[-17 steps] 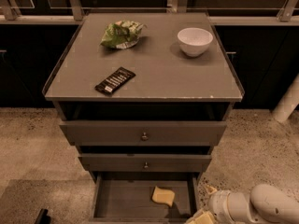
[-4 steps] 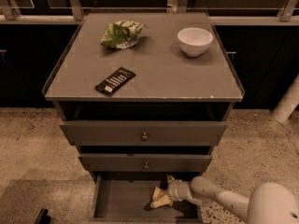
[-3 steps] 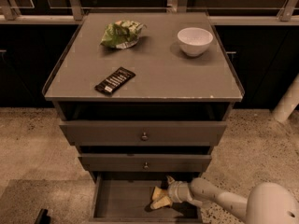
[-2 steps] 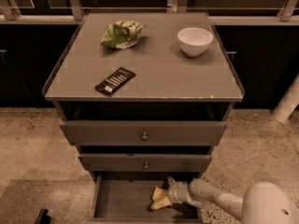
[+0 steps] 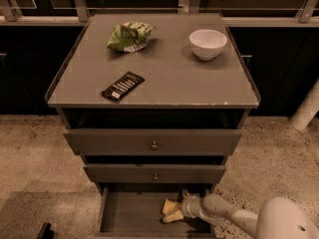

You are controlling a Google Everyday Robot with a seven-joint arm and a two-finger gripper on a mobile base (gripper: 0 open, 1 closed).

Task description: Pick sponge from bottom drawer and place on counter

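The bottom drawer (image 5: 127,215) is pulled out below the two knobbed drawers. In its right half sits the pale-yellow sponge (image 5: 168,206). My gripper (image 5: 176,211) reaches into the drawer from the right, low over the floor, and its tip is right at the sponge and partly covers it. The white arm (image 5: 234,217) runs off to the lower right. The grey counter (image 5: 174,78) tops the cabinet above.
On the counter lie a green-white snack bag (image 5: 128,36) at the back left, a white bowl (image 5: 208,44) at the back right and a dark flat bar (image 5: 122,86) near the front left. Speckled floor surrounds the cabinet. A white post (image 5: 306,108) stands at the right.
Earlier the arm was outside the drawer at the right and the sponge lay free. Since then the gripper has entered the drawer and reached the sponge; in the last second it has barely moved.
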